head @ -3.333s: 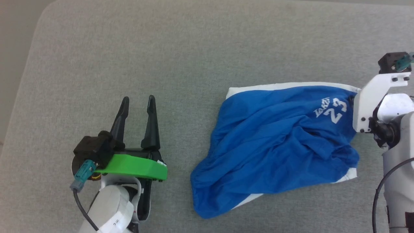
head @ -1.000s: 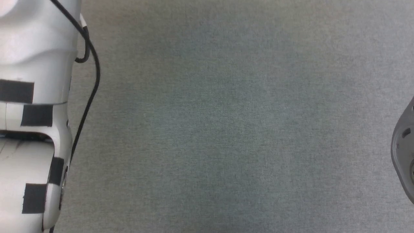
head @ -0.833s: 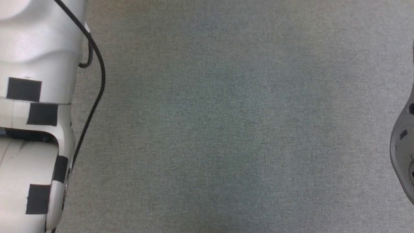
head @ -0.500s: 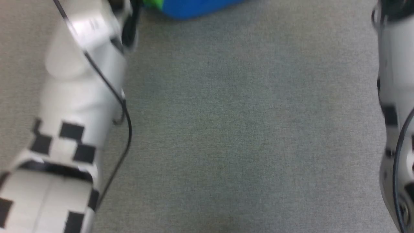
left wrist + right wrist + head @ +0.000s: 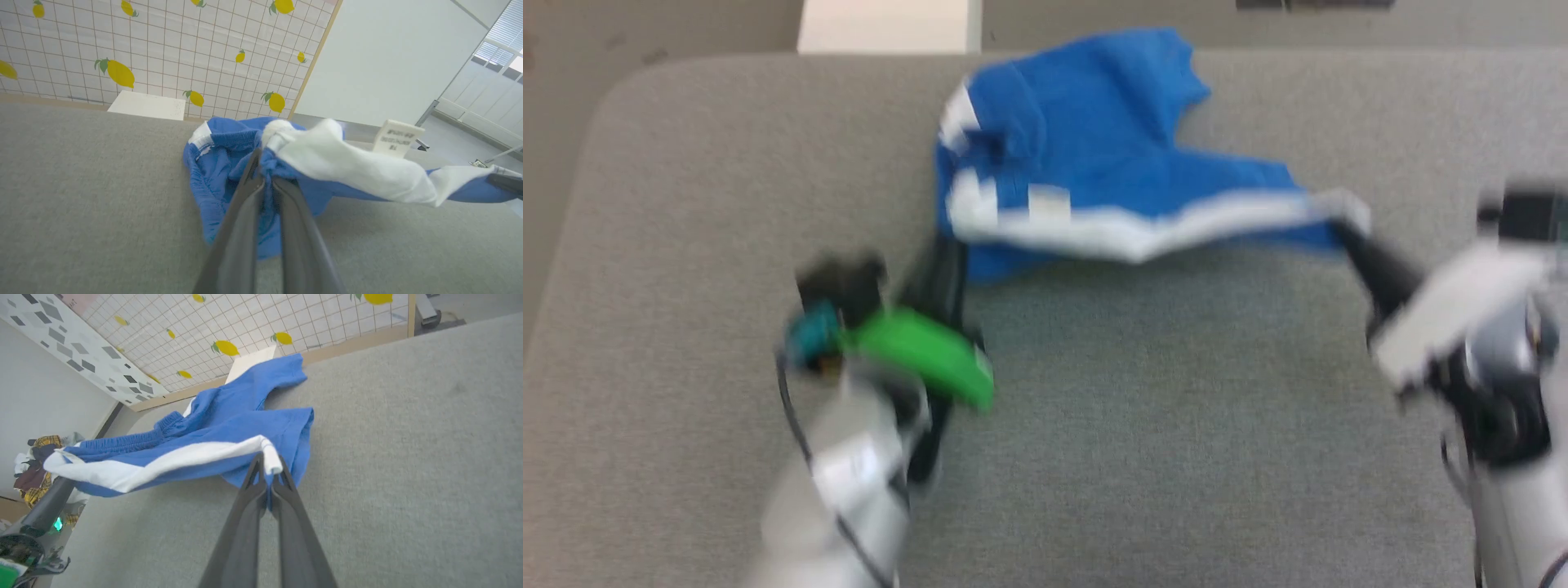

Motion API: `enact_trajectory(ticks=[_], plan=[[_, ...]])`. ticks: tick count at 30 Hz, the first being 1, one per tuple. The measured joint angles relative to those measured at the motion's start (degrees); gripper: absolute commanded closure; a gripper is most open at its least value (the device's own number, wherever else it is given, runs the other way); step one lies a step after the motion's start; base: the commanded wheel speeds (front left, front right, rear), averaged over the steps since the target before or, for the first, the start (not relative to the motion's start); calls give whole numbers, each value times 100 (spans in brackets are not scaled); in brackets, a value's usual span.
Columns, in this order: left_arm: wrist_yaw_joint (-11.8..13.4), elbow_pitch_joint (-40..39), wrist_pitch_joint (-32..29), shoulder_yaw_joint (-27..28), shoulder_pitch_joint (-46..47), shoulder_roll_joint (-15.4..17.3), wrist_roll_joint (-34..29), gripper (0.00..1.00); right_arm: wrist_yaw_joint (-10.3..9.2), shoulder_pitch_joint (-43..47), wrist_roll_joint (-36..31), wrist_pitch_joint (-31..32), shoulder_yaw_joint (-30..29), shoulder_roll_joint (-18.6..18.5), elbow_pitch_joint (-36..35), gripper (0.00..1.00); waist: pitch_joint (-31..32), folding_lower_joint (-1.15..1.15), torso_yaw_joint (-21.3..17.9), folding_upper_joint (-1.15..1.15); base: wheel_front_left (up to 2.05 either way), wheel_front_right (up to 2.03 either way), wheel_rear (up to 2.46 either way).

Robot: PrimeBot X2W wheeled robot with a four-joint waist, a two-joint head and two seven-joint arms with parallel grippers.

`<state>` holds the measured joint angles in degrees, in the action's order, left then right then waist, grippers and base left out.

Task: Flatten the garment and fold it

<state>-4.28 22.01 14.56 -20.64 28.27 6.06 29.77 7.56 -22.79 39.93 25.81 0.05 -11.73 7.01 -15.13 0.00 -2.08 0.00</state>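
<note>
Garment (image 5: 1094, 155): one, pinched by left end effector (image 5: 264, 168), right end effector (image 5: 267, 475); two grips.

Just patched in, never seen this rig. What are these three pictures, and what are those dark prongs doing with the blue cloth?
It is a two-armed robot; the dark prongs are its gripping fingers. The blurred top-down picture is from its head camera; the other two are from wrist cameras, each looking along that arm's own fingers. On the grey padded table lie blue shorts with a white side stripe. The left gripper is shut on them near the waistband, the right gripper on the stripe's far corner, so that edge hangs stretched between them above the table.
</note>
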Motion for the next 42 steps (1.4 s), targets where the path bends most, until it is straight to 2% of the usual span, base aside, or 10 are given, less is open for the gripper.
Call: enact_trajectory(ticks=[4,8,13,16,21,25,30,36,42], plan=[[130,-378,15,-67,-1072,-5,-12,100,0,1118,191,595,-257,86,-456,100,316,0,58,0,0,0,0],[320,-620,-71,-78,-1762,55,19,100,0,1895,382,1298,-370,183,-868,100,595,0,102,0,0,0,0],[498,-988,-597,-77,-2460,203,199,100,0,2718,661,2338,-458,160,-1472,100,897,0,138,0,0,0,0],[692,-1274,-1051,-58,-2888,341,386,100,0,3134,821,3012,-605,169,-1824,100,1059,0,148,0,0,0,0],[998,-1878,-1706,16,-3490,553,595,100,0,3479,884,3828,-987,369,-2360,100,1274,0,155,0,0,0,0],[1048,-2364,-1797,121,-3628,459,890,100,0,3229,564,3739,-1251,581,-2544,100,1302,0,147,0,0,0,0],[1037,-2466,-1794,140,-3304,236,1072,100,0,2190,23,3173,-1278,722,-2210,100,1139,0,152,0,0,0,0],[1033,-2106,-1731,208,-2227,34,1101,100,0,715,-744,2337,-1056,804,-1128,100,734,0,182,0,0,0,0],[1048,-1677,-1627,320,-1584,-44,1099,100,0,-594,-1437,1478,-665,864,156,100,262,0,194,0,0,0,0]])
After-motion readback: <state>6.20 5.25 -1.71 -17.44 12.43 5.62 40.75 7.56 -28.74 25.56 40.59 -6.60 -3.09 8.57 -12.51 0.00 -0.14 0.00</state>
